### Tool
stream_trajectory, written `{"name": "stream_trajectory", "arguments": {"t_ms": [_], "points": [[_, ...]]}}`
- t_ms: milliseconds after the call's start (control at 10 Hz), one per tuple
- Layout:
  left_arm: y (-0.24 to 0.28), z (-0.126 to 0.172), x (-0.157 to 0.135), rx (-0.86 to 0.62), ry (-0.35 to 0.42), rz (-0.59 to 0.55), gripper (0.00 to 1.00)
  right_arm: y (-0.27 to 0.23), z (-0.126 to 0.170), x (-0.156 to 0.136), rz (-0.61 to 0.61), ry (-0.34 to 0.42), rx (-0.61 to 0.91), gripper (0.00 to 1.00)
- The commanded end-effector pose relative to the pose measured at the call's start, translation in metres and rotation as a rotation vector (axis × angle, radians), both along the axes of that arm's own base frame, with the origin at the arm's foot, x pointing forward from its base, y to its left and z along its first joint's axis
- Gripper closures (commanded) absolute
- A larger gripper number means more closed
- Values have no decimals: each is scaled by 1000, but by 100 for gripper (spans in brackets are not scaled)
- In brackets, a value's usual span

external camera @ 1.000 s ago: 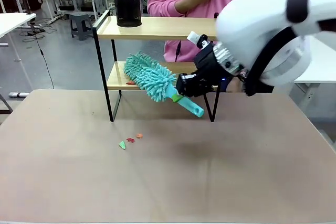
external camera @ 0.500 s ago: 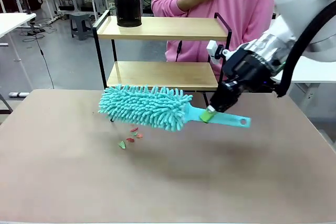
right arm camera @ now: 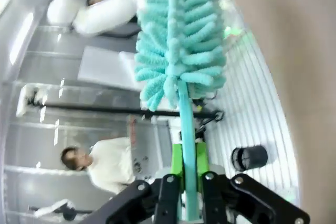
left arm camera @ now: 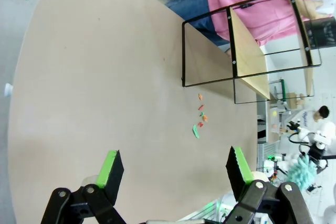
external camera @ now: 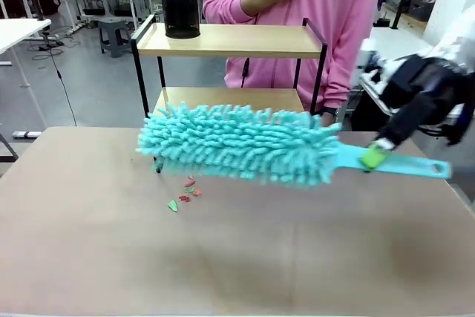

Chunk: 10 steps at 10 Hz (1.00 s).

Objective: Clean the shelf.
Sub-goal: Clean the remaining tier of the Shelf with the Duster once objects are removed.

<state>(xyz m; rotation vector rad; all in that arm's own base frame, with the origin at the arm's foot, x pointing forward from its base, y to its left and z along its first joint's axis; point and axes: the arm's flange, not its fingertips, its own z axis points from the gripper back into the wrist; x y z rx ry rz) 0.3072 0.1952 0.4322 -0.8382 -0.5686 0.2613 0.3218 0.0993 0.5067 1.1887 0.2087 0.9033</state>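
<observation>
Desk [external camera: 297, 257]: broad tan surface that carries everything else, and most of it is bare. Person [external camera: 349, 5]: stands at the far side behind the rack in a pink top, one hand at the chest, apparently keeping out of the tool's way. Shelf [external camera: 230, 40]: two-tier rack with light wooden boards in a black frame, standing at the far edge of the desk. Its lower board looks bare, so it is probably the tier being worked on. Duster [external camera: 237, 146]: turquoise, with a fluffy head, held roughly level above the desk in front of the lower board. Its plain handle points toward the robot's right, which leaves the whole head free to wipe. Right pincer [external camera: 373, 157]: clamped on the duster handle just behind the head, a spot that probably gives good control over the sweep. Left pincer [left arm camera: 174, 167]: fingers wide apart and holding nothing, hanging over the near desk well away from the work. Black mesh cup [external camera: 180, 10]: upright at the left end of the top board. Scraps [external camera: 185, 197]: a few red, orange and green bits on the desk near the shelf's front left leg, probably the debris to be cleared.
</observation>
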Motion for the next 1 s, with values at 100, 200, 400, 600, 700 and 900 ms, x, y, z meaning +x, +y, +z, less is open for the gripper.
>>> {"name": "stream_trajectory", "arguments": {"t_ms": [100,200,400,600,700,900], "points": [[-1,-1,-1,-4,-22,-9,0,-113,51,-69,-149,-63,111,88],[-1,-1,-1,-4,-22,-9,0,-153,54,-88,-315,-97,125,88],[-1,-1,-1,-4,-22,-9,0,-212,44,-124,-694,-153,70,88],[-1,-1,-1,-4,-22,-9,0,-246,21,-147,-1000,-119,-75,88],[-1,-1,-1,-4,-22,-9,0,-255,9,-152,-1097,-65,-125,88],[-1,-1,-1,-4,-22,-9,0,-258,-1,-141,-1214,-2,-205,88]]}}
